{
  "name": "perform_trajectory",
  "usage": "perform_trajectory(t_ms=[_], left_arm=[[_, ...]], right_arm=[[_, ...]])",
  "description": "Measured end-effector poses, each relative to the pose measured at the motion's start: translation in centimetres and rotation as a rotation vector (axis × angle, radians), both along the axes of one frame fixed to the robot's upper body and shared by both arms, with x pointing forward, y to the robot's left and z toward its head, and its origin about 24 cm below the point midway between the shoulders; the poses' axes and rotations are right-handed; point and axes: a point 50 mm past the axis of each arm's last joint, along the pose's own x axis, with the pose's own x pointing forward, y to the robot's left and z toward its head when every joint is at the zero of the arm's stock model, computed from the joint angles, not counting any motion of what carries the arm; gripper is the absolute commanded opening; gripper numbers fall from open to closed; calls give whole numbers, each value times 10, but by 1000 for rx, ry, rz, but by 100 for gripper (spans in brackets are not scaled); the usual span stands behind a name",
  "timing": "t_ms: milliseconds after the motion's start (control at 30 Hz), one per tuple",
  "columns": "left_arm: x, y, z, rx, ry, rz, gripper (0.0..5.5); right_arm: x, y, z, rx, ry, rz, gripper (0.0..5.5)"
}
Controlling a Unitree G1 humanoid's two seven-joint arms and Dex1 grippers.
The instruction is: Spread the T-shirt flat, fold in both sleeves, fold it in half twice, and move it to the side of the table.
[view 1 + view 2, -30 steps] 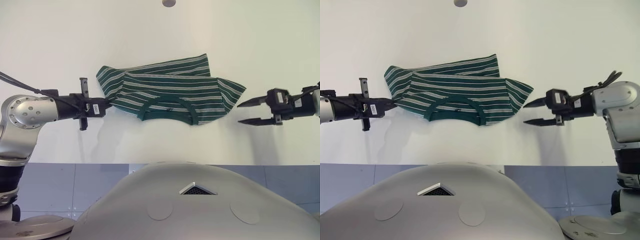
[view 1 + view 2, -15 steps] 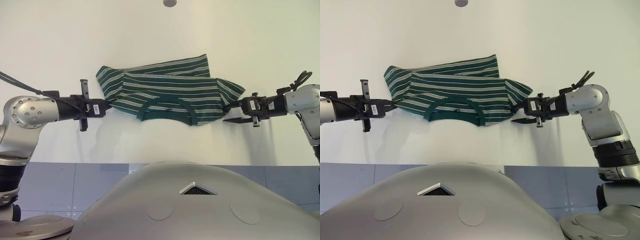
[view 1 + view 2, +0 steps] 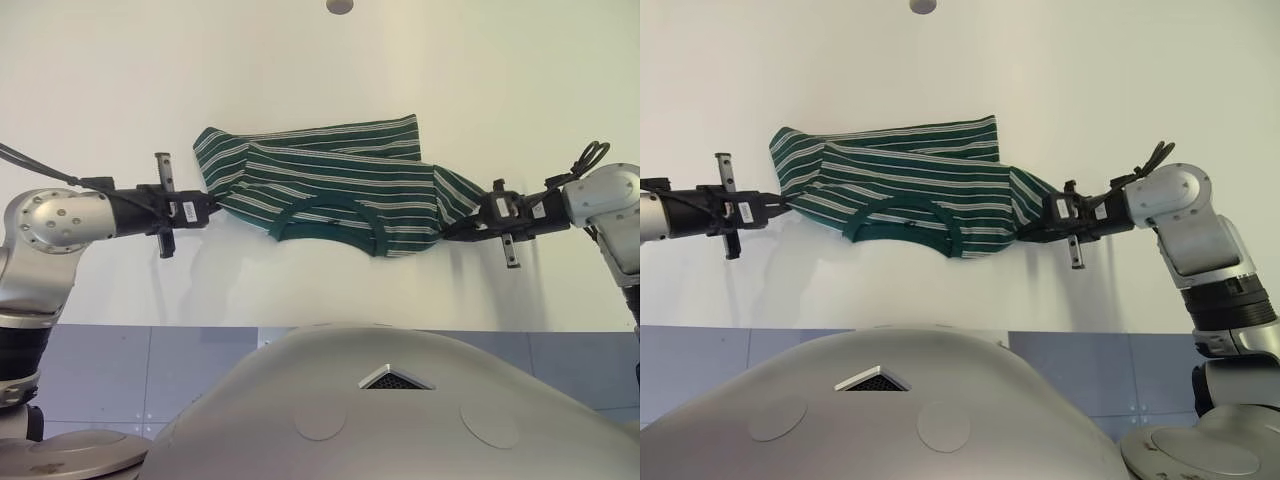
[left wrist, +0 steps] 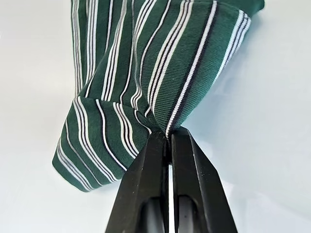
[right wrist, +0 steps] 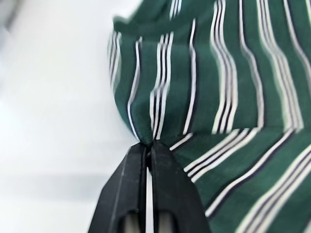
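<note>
— Gripper status?
— I have the left gripper pinched shut on one end of the loosely folded green, white-striped knit T-shirt; right gripper likewise on the opposite end. The shirt lies between both, long axis arm-to-arm, possibly lifted off the white table.

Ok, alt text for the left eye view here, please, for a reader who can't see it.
A folded green striped T-shirt on a white table is pinched at opposite ends by two grippers: the left gripper shut on its left edge, the right gripper shut on its right edge. Its collar faces the robot.
</note>
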Motion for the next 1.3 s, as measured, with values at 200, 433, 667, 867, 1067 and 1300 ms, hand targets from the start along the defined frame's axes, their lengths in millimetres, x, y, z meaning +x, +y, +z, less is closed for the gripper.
perform_trajectory(t_ms=[200, 433, 667, 867, 1067, 1300], left_arm=[[6, 15, 56, -243, 116, 125, 0], [48, 27, 110, -395, -80, 144, 0], [145, 33, 166, -424, -549, 317, 0], [181, 21, 235, -434, -806, 348, 0], [175, 21, 250, -447, -837, 278, 0], [126, 30, 160, -364, -510, 143, 0]], right_arm=[[51, -11, 95, 221, -16, -75, 5], [106, 5, 152, 499, -183, -180, 5], [180, 17, 183, 506, -513, -542, 5], [196, 22, 254, 635, -776, -694, 5], [189, 15, 263, 706, -783, -628, 5], [167, -2, 193, 664, -537, -443, 5]])
